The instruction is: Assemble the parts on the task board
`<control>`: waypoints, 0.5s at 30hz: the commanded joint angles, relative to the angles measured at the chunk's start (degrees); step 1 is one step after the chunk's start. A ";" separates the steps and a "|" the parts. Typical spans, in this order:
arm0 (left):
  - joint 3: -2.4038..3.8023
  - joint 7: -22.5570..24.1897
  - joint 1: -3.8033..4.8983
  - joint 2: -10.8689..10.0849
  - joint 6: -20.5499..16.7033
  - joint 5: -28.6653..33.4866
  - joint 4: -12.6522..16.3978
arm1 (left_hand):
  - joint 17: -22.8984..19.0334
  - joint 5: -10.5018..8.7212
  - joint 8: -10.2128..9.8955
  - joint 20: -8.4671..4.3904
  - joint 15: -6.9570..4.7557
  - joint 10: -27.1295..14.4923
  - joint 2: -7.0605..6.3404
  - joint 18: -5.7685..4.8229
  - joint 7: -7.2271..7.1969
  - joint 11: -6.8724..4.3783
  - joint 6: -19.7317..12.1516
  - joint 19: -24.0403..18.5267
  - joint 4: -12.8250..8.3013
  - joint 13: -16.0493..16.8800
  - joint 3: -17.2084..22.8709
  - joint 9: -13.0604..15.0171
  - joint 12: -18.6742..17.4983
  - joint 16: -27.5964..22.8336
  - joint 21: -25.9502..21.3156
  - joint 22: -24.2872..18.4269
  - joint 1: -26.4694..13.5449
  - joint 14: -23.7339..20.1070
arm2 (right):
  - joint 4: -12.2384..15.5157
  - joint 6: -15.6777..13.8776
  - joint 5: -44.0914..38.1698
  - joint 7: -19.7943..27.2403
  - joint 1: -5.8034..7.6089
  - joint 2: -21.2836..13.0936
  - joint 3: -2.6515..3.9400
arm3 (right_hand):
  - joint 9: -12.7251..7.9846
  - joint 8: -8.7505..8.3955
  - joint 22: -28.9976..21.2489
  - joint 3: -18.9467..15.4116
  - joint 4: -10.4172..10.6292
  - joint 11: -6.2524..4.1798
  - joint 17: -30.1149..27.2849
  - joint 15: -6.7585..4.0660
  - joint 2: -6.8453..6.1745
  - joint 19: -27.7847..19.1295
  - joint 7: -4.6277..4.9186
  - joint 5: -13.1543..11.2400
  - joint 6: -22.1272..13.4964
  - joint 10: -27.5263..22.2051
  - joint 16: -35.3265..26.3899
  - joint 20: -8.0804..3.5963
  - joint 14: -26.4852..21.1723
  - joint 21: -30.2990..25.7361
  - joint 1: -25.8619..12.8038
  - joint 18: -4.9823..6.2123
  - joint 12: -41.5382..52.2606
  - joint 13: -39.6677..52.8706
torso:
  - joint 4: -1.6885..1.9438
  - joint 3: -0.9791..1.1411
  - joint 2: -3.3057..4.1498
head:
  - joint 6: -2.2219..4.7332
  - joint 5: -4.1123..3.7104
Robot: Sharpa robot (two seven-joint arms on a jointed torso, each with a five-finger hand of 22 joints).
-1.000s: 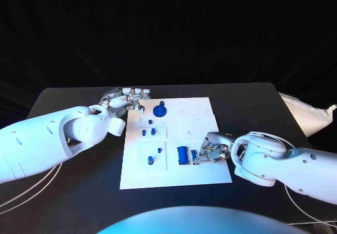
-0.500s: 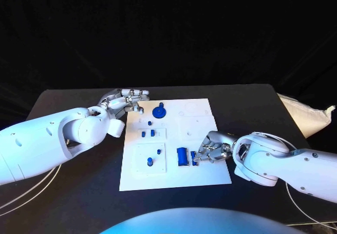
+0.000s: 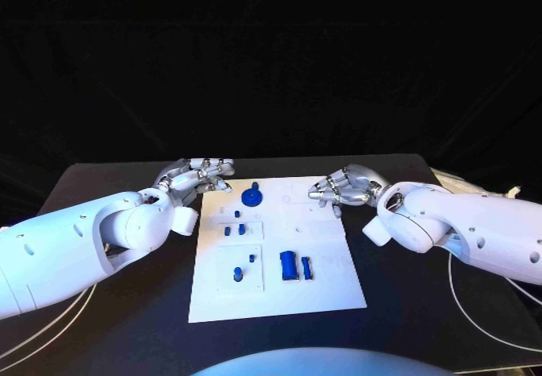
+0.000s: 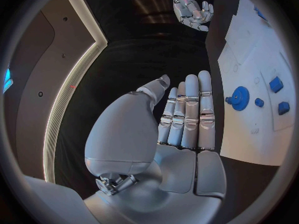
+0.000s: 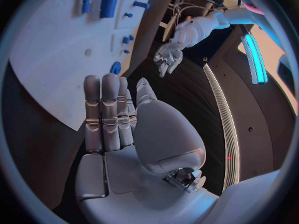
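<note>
Where the black table (image 3: 102, 176) runs out to the robot's right, a pale bag-like bundle (image 3: 497, 188) shows past the right arm, well apart from the work; thin white cables (image 3: 45, 317) trail over the table under the left arm. Nothing stands between either hand and the task board (image 3: 327, 282), the white plate lying lengthwise in the middle of the table.

On the board, a round blue gear-like part (image 3: 251, 197) sits near the far end. Two small blue parts (image 3: 234, 230) lie side by side in a raised square panel closer in, and another small blue part (image 3: 238, 273) lies in the panel below that, with a tiny one just beyond it. Beside that panel lie a thick blue cylinder (image 3: 288, 265) and a slimmer blue piece (image 3: 307, 268), parallel and just apart.

The left hand (image 3: 201, 174) hovers at the far left corner of the board, just off its edge, close to the gear-like part but not touching it. Its wrist view shows the fingers (image 4: 190, 109) straight and pressed side by side, the thumb alongside, with nothing in them. The right hand (image 3: 345, 188) hangs at the far right corner of the board, well apart from the cylinder and the slimmer piece. Its fingers (image 5: 106, 109) likewise lie straight and together, holding nothing.
</note>
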 commanded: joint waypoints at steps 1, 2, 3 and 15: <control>0.06 3.81 -0.16 0.65 -2.99 1.91 -0.52 | -3.98 0.18 0.01 1.22 1.92 -1.15 0.49 -0.21 0.22 0.55 -0.95 -5.15 0.28 -0.65 -0.23 -0.10 -0.85 -8.60 -4.71 -3.40 0.16 -4.04 | -3.83 1.58 16.44 12.36 0.25 2.24 0.00 | -0.68 -0.39 -4.14 0.46 -1.05 1.47 -3.90 1.63 0.76 -2.22 1.20 -1.53 -1.08 -3.39 -7.47 1.26 -4.02 -6.13 2.09 0.40 -4.53 -5.33 | -0.11 -0.34 -1.46 | 1.84 -0.11; 0.06 4.09 -0.23 0.81 -3.14 1.98 -0.76 | -5.15 0.15 -0.11 1.83 2.31 -1.56 0.47 -0.43 0.38 1.02 -1.24 -6.58 0.31 -0.74 -0.29 -0.10 -1.23 -11.18 -6.24 -4.70 0.28 -4.53 | -4.96 1.98 17.61 13.33 0.28 2.97 0.03 | -1.01 -0.43 -5.44 0.61 -1.41 1.99 -5.19 2.30 0.95 -3.21 1.68 -1.86 -1.58 -4.03 -9.89 1.78 -5.58 -8.23 2.67 0.32 -5.79 -7.06 | -0.10 -0.35 -1.72 | 2.32 -0.12; 0.06 4.47 -0.37 1.06 -3.36 2.05 -1.13 | -6.74 0.09 -0.31 2.70 2.83 -2.23 0.41 -0.58 0.71 1.49 -1.69 -8.34 0.29 -0.75 -0.48 -0.11 -1.82 -14.64 -8.37 -6.68 0.53 -4.62 | -6.45 2.51 19.02 14.48 0.30 3.92 0.07 | -1.46 -0.48 -7.09 0.83 -1.92 2.65 -6.92 2.99 1.10 -4.63 1.84 -2.28 -2.22 -4.65 -12.94 2.43 -7.83 -10.90 3.42 0.22 -7.13 -9.13 | -0.13 -0.35 -1.98 | 2.61 -0.08; 0.11 7.59 -1.87 5.03 -5.97 2.26 -6.96 | -15.18 0.28 -1.73 7.77 6.88 -5.57 1.63 0.75 0.24 3.41 -2.96 -17.30 0.23 -0.92 -3.31 -0.11 -5.63 -32.76 -15.78 -20.87 1.68 -6.53 | -19.55 6.99 29.28 20.43 -1.13 12.13 0.94 | -6.93 -0.48 -20.66 4.94 -8.20 3.85 -23.16 5.49 3.23 -1.94 2.30 -1.50 -2.42 -1.84 -31.96 5.25 -8.05 -29.00 4.23 0.68 -12.58 -30.07 | 0.05 0.02 -4.37 | 5.21 0.26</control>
